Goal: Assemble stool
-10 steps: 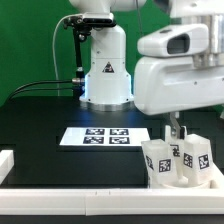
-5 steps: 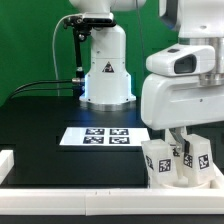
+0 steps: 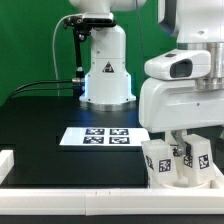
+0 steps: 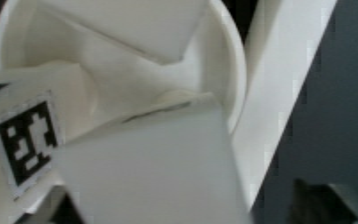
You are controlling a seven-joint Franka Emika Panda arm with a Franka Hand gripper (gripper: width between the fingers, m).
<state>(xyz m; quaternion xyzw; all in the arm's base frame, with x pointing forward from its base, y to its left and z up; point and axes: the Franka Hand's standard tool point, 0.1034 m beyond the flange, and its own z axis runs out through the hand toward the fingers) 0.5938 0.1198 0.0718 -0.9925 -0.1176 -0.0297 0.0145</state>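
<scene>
The arm descends from twelve o'clock at the exterior view's right, wrist vertical, its claw (image 3: 181,143) pointing down; jaw spacing is hidden.

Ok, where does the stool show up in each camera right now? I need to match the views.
Exterior view: the stool sits at the lower part of the exterior view's right, legs up, under the gripper.
Wrist view: the stool fills about the left two thirds of the picture, very close.
Shared landmark: a square marker tag on a leg, also seen at.
</scene>
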